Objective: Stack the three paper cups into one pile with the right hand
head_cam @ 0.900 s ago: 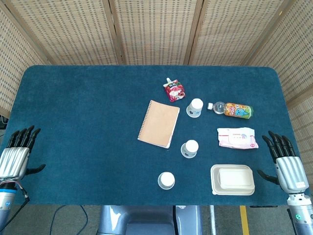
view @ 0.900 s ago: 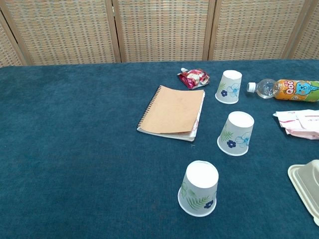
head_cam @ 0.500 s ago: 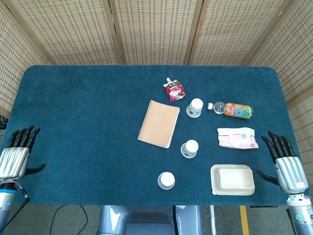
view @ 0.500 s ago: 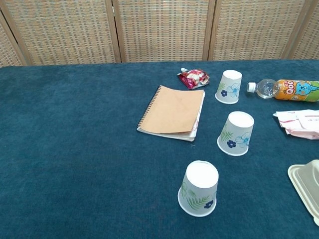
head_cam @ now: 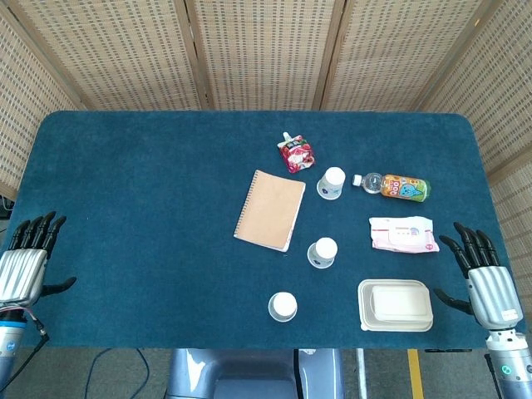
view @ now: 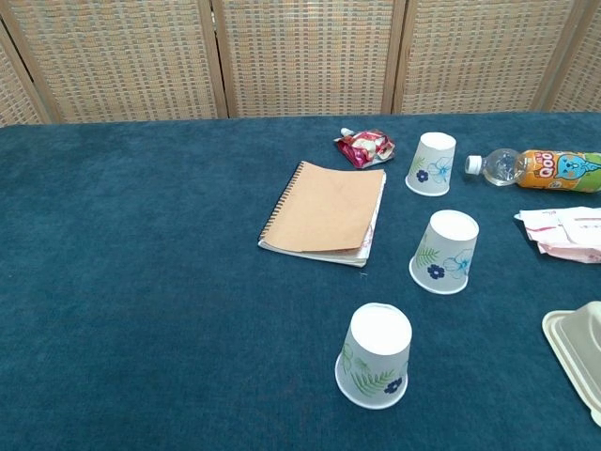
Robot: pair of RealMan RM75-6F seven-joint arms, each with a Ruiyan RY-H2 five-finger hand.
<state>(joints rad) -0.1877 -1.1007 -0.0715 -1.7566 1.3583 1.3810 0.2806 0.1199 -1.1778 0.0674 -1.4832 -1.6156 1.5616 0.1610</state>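
Comparing this moment with the earlier pictures, we find nearly nothing changed: our right hand [head_cam: 486, 278] has slid a little down and outward at the right edge of the table [head_cam: 150, 208], our left hand [head_cam: 25, 264] sits where it was at the left edge, and every object lies where it lay.

Our right hand is spread, fingers apart and pointing away from us, holding nothing. Our left hand is likewise spread and holds nothing. Neither shows in the chest view.

On the dark blue table, the tan spiral notebook [head_cam: 270, 209] lies near the middle. A beige lidded food box [head_cam: 396, 305] sits near the front edge on the right, and beyond it lies a pink-and-white wipes pack [head_cam: 403, 233], its print too small to read. A small bottle [head_cam: 391, 186] with an orange cartoon label lies on its side; the chest view shows round letters on it that we cannot read surely. A red pouch [head_cam: 295, 153] lies beyond the notebook.

The three paper cups all stand upside down and apart: the far cup [view: 431, 163] between pouch and bottle, the middle cup [view: 445, 251] just right of the notebook, the near cup [view: 375, 354] closest to the front edge. Each bears floral print, no writing.
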